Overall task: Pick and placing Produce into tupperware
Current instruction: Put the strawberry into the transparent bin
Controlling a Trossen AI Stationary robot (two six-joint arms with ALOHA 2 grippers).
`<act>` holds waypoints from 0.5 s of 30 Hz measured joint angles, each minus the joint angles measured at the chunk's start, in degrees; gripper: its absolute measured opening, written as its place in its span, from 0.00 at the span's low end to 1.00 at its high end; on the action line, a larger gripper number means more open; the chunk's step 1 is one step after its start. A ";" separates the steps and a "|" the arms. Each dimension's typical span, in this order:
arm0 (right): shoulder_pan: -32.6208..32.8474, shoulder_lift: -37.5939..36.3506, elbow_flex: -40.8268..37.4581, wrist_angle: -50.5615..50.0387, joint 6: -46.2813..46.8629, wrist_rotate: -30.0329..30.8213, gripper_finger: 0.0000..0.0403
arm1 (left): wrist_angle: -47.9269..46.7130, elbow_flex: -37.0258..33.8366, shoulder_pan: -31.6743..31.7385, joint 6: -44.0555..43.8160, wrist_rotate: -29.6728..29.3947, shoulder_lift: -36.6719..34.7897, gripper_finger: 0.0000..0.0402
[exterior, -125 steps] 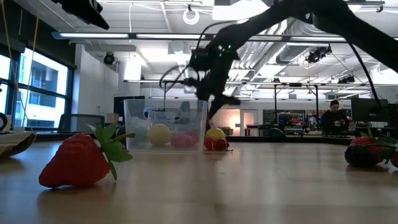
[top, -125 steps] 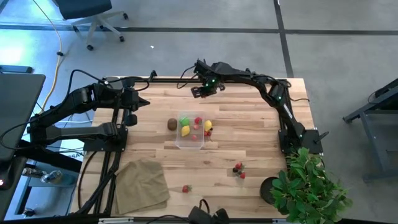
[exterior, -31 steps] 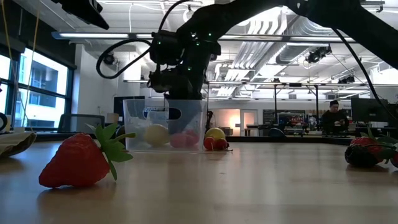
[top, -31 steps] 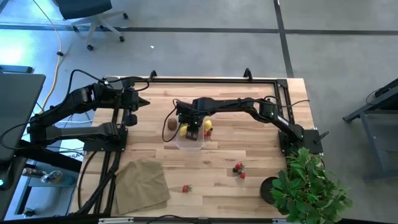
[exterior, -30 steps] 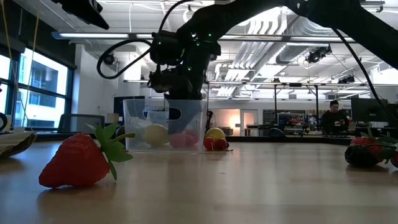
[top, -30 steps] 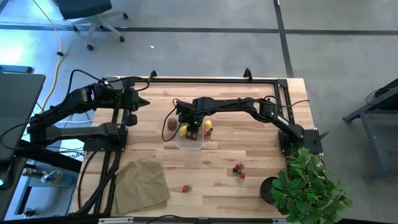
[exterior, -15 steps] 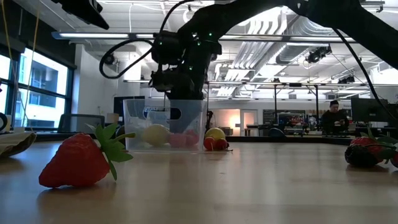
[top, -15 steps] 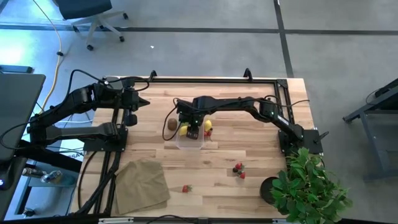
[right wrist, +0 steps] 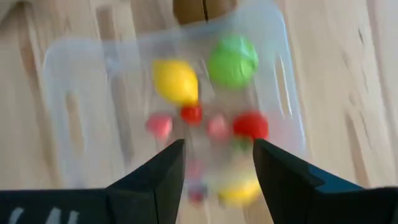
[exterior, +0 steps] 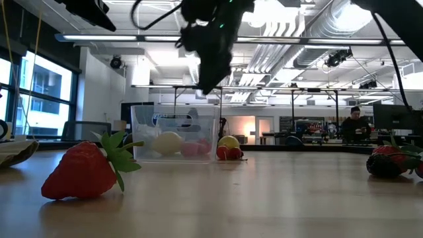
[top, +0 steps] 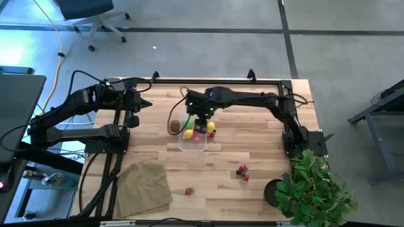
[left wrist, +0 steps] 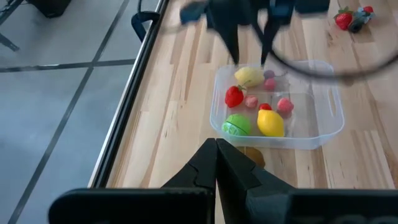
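On the wooden table [top: 252, 151] the right gripper [top: 201, 116] hovers above the tupperware [top: 193, 140], fingers apart and empty, kiwi [top: 173, 127] just beside it: approach low, while the left gripper [top: 142, 104], fingers together, waits well apart

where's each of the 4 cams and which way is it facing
High: overhead, straight down; both arms, tub.
Low: table height, level into the room; strawberry near, right gripper above the tub.
Left wrist: parked at the table's left side, facing the tub; own shut fingers.
Right wrist: above the tub, looking down; own open fingers.
Shared: tub in all.
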 joint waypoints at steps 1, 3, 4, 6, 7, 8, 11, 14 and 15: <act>-0.11 -1.08 0.00 -2.04 -0.11 -0.09 0.45 | 0.00 0.01 0.00 0.01 0.01 -0.01 0.00; -0.23 -3.19 0.00 -6.16 -0.30 -0.55 0.45 | -0.01 0.00 0.00 0.01 0.00 0.01 0.00; -0.23 -4.23 -0.01 -8.25 -0.36 -0.55 0.45 | 0.01 0.00 -0.02 0.01 0.02 -0.01 0.00; -0.26 -5.92 -0.13 -11.51 -0.43 -0.57 0.45 | 0.01 0.00 0.00 0.00 0.01 0.00 0.00; -0.26 -6.80 -0.17 -12.54 -0.24 -0.72 0.45 | -0.01 0.01 -0.01 0.01 0.01 0.01 0.00; -0.26 -7.55 -0.20 -13.23 -0.23 -0.89 0.45 | -0.01 0.02 -0.01 0.01 0.02 -0.01 0.00; 0.04 -9.82 -0.20 -14.31 -0.78 -0.88 0.45 | 0.01 0.01 -0.01 0.01 0.02 0.01 0.00; 0.79 -11.40 -0.20 -15.30 -1.39 -0.29 0.45 | -0.01 0.00 0.00 0.01 0.00 -0.01 0.00; 1.07 -11.95 -0.22 -15.51 -1.49 -0.23 0.45 | 0.01 0.00 -0.01 0.01 0.01 -0.01 0.00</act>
